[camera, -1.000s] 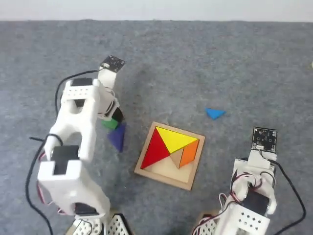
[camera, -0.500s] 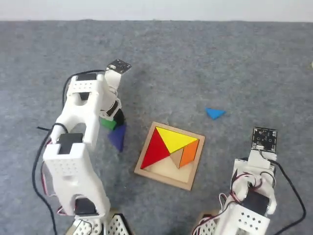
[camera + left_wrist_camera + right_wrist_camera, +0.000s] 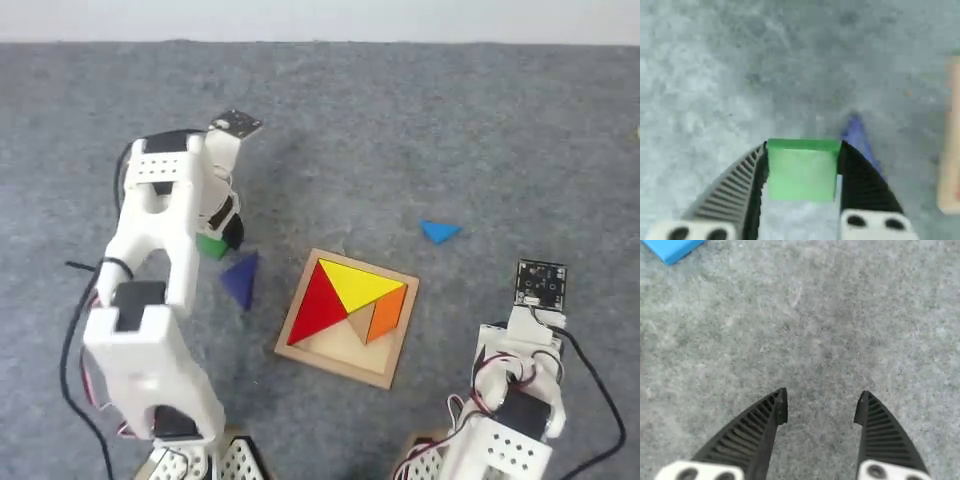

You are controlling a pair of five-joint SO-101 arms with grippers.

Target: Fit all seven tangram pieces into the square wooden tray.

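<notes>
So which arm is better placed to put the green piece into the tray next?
Left. The left gripper is shut on the green piece, close to the wooden tray. The right gripper hangs open over carpet, holding nothing, near the blue triangle.

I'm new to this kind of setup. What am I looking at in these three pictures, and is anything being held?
These are two small robot arms at a grey carpeted table. The high view looks down on both; the other two come from a camera on each arm's wrist, looking past its own fingers. The left gripper is closed on a green square piece. The right gripper is open over the carpet. On the surface lie a wooden tray, with a red triangle, a yellow triangle and an orange piece in it, and outside it a dark blue triangle and a light blue triangle.
</notes>
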